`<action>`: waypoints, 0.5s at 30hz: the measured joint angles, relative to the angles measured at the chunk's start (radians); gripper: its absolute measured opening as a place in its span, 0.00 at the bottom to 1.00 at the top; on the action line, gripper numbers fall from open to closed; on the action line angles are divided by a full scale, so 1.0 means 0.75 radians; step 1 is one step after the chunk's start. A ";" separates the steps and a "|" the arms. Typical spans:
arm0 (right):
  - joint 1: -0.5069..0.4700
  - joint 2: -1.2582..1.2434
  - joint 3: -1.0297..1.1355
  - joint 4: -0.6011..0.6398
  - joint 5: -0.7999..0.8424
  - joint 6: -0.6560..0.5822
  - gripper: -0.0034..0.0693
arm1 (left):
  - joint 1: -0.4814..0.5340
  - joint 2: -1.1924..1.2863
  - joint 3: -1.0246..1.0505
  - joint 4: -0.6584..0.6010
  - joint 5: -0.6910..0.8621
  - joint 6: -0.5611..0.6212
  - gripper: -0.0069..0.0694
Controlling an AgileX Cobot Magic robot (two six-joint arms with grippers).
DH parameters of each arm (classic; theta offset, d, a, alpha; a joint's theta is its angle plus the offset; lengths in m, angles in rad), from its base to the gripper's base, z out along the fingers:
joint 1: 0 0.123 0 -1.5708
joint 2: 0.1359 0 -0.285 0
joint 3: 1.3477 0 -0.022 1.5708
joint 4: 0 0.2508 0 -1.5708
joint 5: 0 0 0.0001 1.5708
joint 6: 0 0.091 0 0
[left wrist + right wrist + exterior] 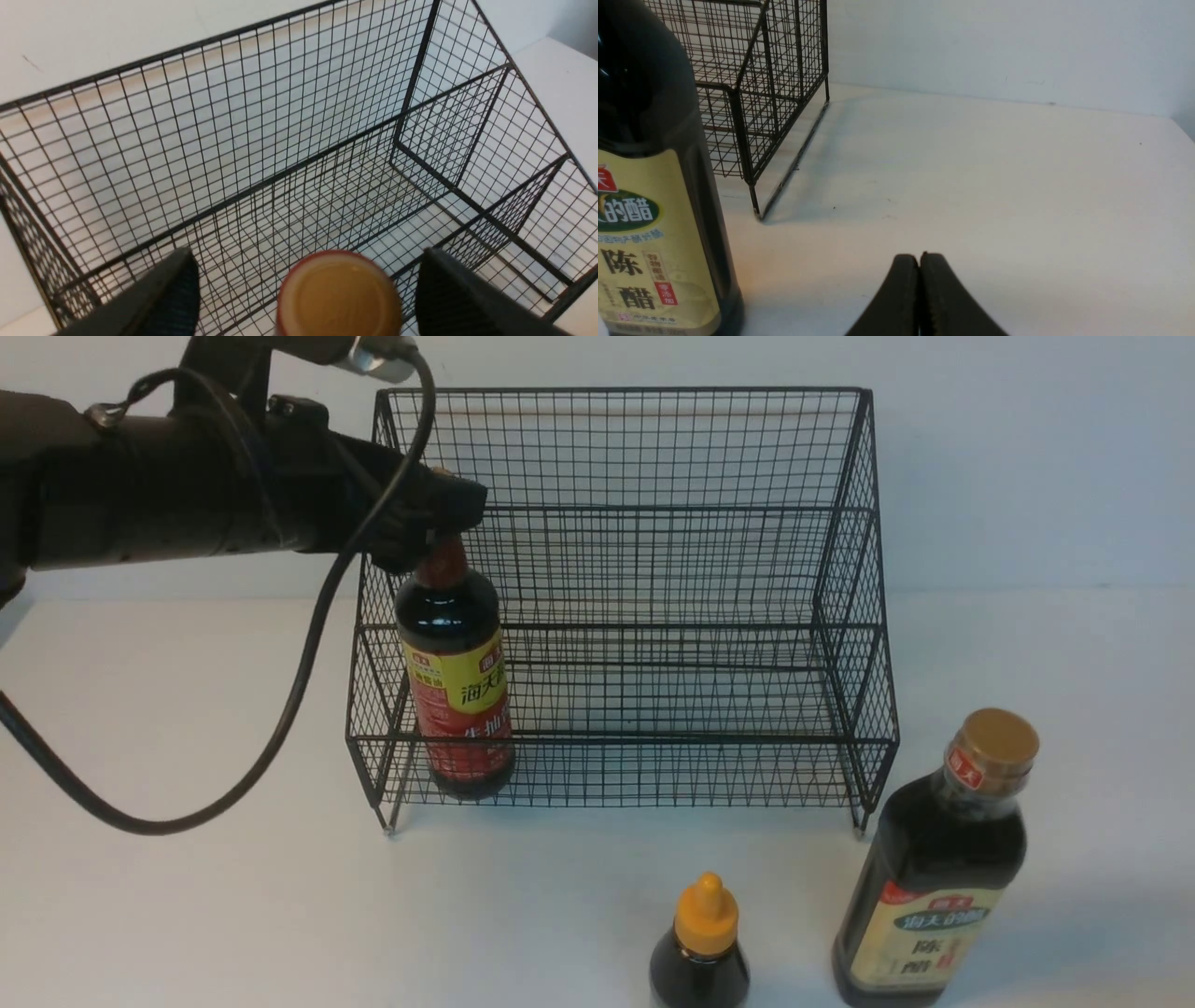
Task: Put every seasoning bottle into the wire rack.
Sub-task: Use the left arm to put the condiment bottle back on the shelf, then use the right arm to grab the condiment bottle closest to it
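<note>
Left gripper [307, 256]: released, jaws spread wide on either side of the cap [338, 294] of the round bottle [456, 681], with a clear gap on each side, so nothing is grasped. Clock face laid flat on the worktop [187, 915], 12 o'clock away from the robot. The round bottle stands upright inside the wire rack [653, 509], apparently on the lower front tier at its 9 o'clock end, close to the sloping side wall. Judged 1 of 3 bottles placed. The step in hand reads as clearing the left arm off the bottle. To do this well: rise straight up until both fingers are above the cap before any sideways travel, since a tall narrow bottle would tip from a nudge at the neck. Then back out toward 7 o'clock, keeping the arm and its loose cable off the rack's top rim and side mesh. Right gripper [920, 266]: clenched, fingers pressed together on nothing, low over bare worktop. Just beside it stands the squarish bottle [938, 877], outside the rack at 5 o'clock of it. The small bottle [702, 952] stands at 6 o'clock, also on the worktop, near the squarish one but not touching it. The rest of the rack holds nothing, leaving room toward 3 o'clock for both.
</note>
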 joint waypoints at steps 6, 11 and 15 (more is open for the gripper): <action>0.000 0.000 0.000 0.000 0.000 0.000 0.03 | 0.000 -0.131 0.000 0.000 0.001 -0.026 0.84; 0.000 0.000 0.000 0.000 0.000 0.000 0.03 | 0.000 -0.274 0.000 0.044 0.039 -0.176 0.84; 0.000 0.000 0.000 0.000 0.000 0.000 0.03 | 0.000 -0.433 0.000 0.247 0.132 -0.427 0.73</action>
